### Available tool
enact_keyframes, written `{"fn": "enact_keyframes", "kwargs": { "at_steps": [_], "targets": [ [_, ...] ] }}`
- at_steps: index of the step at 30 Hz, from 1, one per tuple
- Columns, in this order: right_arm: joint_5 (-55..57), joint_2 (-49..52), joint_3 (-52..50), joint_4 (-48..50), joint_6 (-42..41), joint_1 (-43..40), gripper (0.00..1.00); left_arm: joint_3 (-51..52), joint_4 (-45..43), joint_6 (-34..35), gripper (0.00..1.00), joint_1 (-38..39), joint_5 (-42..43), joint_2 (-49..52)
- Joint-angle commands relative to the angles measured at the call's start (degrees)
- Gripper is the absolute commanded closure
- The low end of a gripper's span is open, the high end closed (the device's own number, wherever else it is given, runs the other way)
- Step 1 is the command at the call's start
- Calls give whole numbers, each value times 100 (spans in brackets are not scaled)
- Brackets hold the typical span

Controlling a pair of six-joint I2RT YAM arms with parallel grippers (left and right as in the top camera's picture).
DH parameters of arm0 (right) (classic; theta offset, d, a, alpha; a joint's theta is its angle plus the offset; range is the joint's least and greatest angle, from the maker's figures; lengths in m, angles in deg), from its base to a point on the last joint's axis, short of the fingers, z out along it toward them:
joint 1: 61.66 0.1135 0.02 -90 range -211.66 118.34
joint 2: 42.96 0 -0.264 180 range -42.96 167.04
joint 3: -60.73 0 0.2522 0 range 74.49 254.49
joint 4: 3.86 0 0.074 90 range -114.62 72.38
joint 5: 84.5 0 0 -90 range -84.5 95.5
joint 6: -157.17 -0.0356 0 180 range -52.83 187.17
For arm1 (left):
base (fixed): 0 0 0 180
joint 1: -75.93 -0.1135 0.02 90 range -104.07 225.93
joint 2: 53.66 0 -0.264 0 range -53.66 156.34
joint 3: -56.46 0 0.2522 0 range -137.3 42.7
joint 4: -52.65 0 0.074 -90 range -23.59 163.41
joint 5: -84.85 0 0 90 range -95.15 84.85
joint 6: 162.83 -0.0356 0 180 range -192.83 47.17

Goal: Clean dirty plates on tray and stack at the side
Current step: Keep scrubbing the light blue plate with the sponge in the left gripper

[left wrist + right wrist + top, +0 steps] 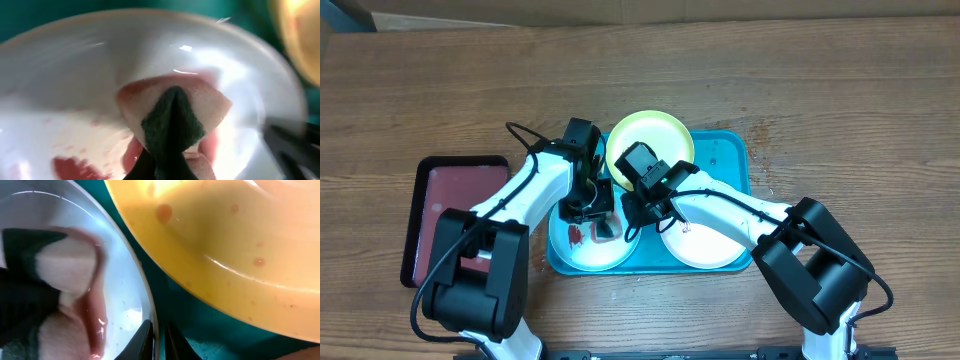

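On the brown wooden tabletop I see one big blue tray with round corners and a raised edge. Three round, smooth plastic plates sit in it. One yellow-green plate is at the far side, in the middle. One light blue plate is at the near left. One white plate is at the near right. One smaller dark red tray with a black edge lies to the left, beside the blue one.

My two arms both reach over the blue tray. My left end effector is pinched tight on one sponge. The sponge is soft and folded, pale pink on the outside, with a rough green side squeezed in the fold. It touches the light blue plate, which is shiny and has red smudges on it. My right end effector is closed on the thin rim of that same plate, one finger on each side. Just beside it, the yellow-green plate shows a few small reddish-brown spots.
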Motion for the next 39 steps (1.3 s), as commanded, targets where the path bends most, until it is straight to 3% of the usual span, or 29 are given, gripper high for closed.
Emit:
{"fn": "enact_keyframes", "kwargs": {
  "at_steps": [1,6,16,21,28,39],
  "targets": [
    [50,68,-22,-26,4,22,89,302,343,387,96,-63,-1858,122],
    [94,68,-22,-28,4,15,90,302,645,809,96,-63,-2608,122],
    [111,68,-22,-66,4,-39,93,-59,1150,887,96,-63,-3362,120],
    [111,68,-22,-63,2,-39,93,-752,1423,551,96,-63,-2594,79],
    [111,68,-22,-61,4,-39,93,-1283,1032,-619,96,-63,72,42],
    [111,68,-22,-24,4,-44,93,70,70,-332,96,-149,319,50]
  ]
}}
